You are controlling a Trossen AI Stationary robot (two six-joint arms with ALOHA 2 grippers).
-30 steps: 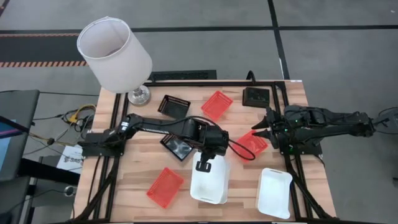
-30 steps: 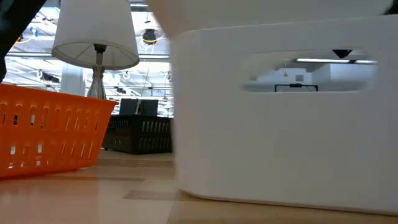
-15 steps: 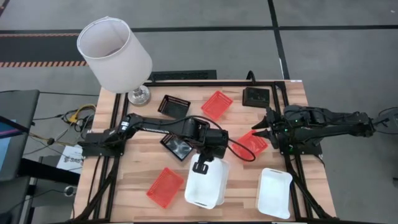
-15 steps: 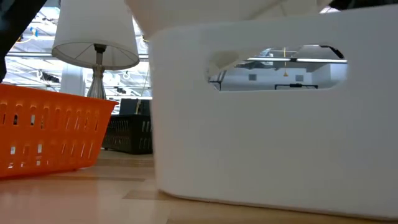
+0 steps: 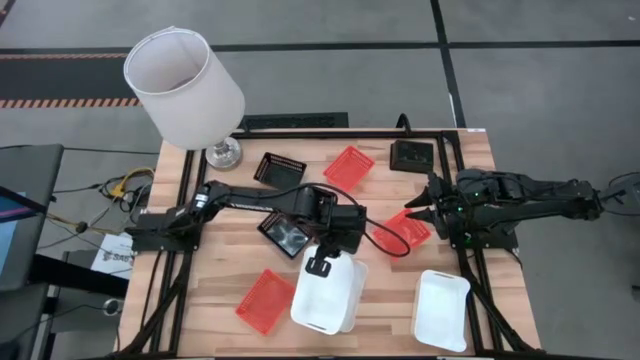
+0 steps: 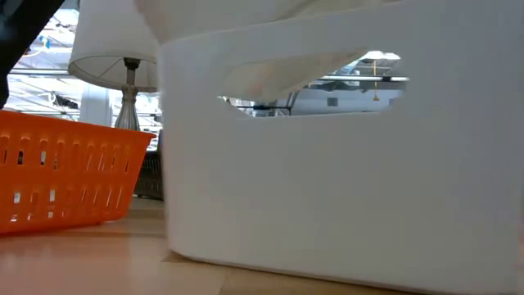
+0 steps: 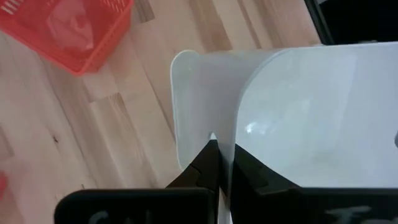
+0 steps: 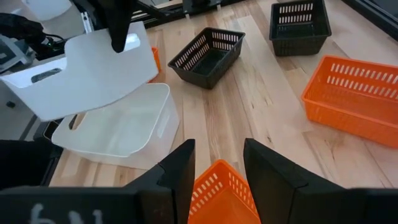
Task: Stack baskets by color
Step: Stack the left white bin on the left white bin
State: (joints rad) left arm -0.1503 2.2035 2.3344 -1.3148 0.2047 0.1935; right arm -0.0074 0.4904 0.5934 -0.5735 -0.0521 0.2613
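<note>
High view: left gripper (image 5: 322, 262) at worktop (image 5: 220, 290) front-centre, jaws pinching rim of a white basket (image 5: 322, 300), tilted over a 2nd white basket (image 8: 121, 127) w/ solid walls and a slot handle. Third white basket (image 5: 441, 308) sits front right. Right gripper (image 5: 410, 212), jaws spread, is held well above an orange basket (image 5: 405, 228) w/ mesh sides.

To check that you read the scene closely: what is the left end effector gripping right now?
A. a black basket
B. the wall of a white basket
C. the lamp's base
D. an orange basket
B: the left end effector is clamped on the thin wall of a white basket, held over another white basket.
</note>
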